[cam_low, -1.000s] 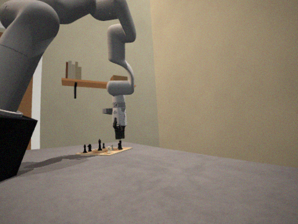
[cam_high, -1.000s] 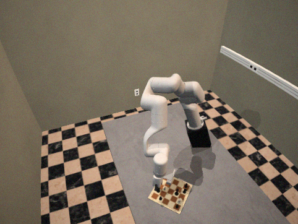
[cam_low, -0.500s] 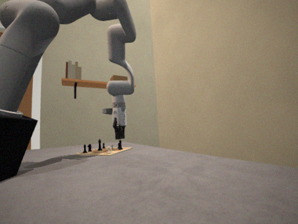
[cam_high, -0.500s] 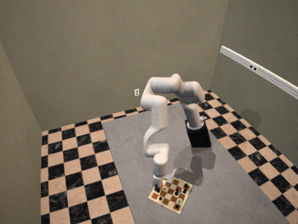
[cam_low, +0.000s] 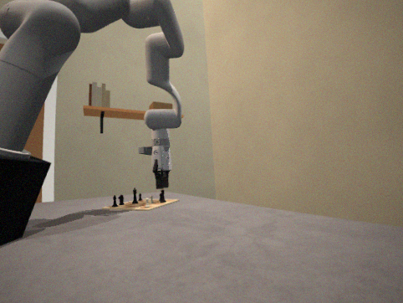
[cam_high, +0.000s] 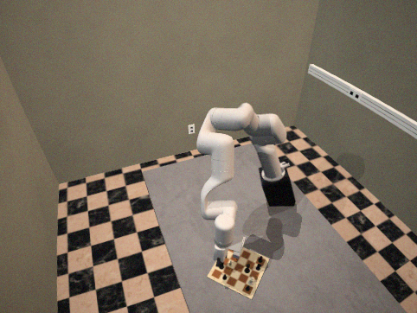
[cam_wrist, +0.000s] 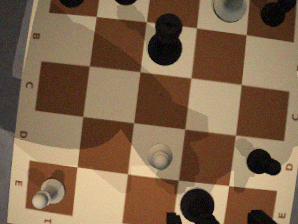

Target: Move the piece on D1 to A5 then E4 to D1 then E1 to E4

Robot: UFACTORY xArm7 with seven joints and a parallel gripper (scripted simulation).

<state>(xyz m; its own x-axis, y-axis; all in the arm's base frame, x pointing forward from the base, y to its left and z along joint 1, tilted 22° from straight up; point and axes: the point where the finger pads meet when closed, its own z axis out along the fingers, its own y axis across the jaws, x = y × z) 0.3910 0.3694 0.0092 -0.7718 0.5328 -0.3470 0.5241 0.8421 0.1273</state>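
Note:
The chessboard (cam_wrist: 155, 110) fills the wrist view, with rows B to E lettered along its left edge. It also shows in the top view (cam_high: 239, 271). A white pawn (cam_wrist: 50, 192) stands on E1. D1 (cam_wrist: 52, 150) is empty. A black piece (cam_wrist: 197, 202) stands upright on E4. A black piece (cam_wrist: 272, 12) stands at the A5 corner. My gripper (cam_wrist: 216, 219) is part open and empty. Its dark fingertips show at the bottom edge on either side of the E4 piece. In the exterior view the gripper (cam_low: 161, 184) hangs just above that piece (cam_low: 162, 196).
A white piece (cam_wrist: 160, 156) stands on D3, a black one (cam_wrist: 262, 162) on D5, a tall black one (cam_wrist: 165, 42) on B3 and a white one (cam_wrist: 230, 7) on A4. More black pieces sit along the top edge. The arm's black base (cam_high: 278, 190) stands behind the board.

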